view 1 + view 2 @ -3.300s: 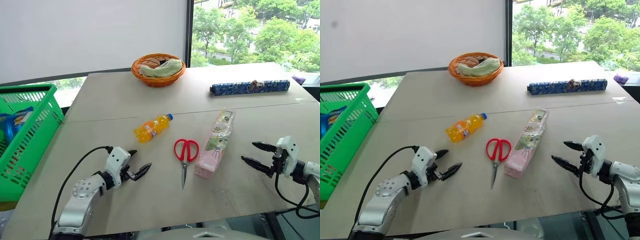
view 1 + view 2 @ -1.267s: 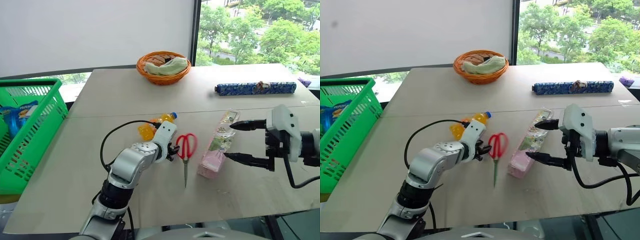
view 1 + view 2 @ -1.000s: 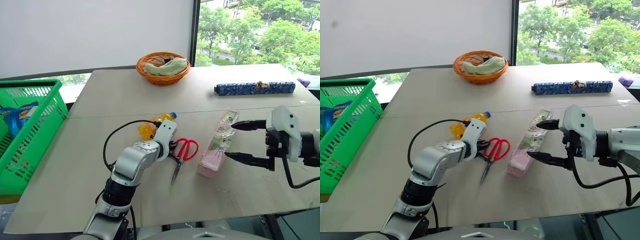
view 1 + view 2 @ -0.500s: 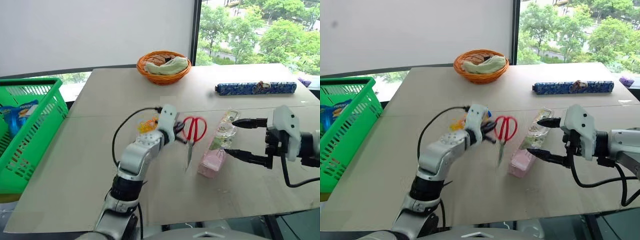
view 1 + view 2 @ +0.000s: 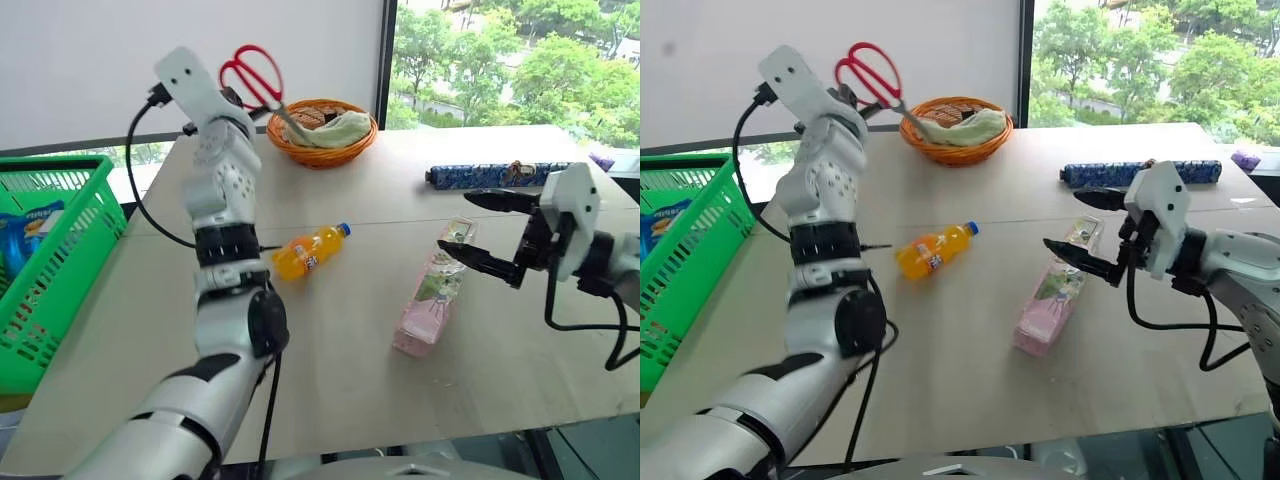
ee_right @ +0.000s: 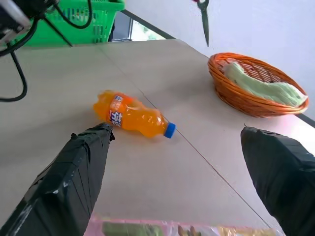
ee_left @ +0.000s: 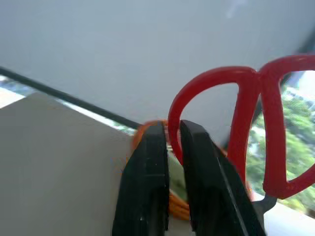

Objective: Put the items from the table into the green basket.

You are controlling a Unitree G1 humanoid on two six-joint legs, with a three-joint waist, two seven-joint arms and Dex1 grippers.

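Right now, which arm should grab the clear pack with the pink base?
Right. Its gripper hovers open just over the pack, while the left gripper is raised high, holding the scissors.

bench (image 5: 330, 400) near edge: bare | left strip toward green basket (image 5: 50, 300): bare | centre: soda bottle (image 5: 308, 251), plastic pack (image 5: 432, 292) | far: wicker bowl (image 5: 322, 130)

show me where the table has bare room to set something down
Bare: the near strip of the table in front of the orange soda bottle and clear plastic pack, and the left side toward the green basket. Crowded: the middle, and the far edge by the wicker bowl.
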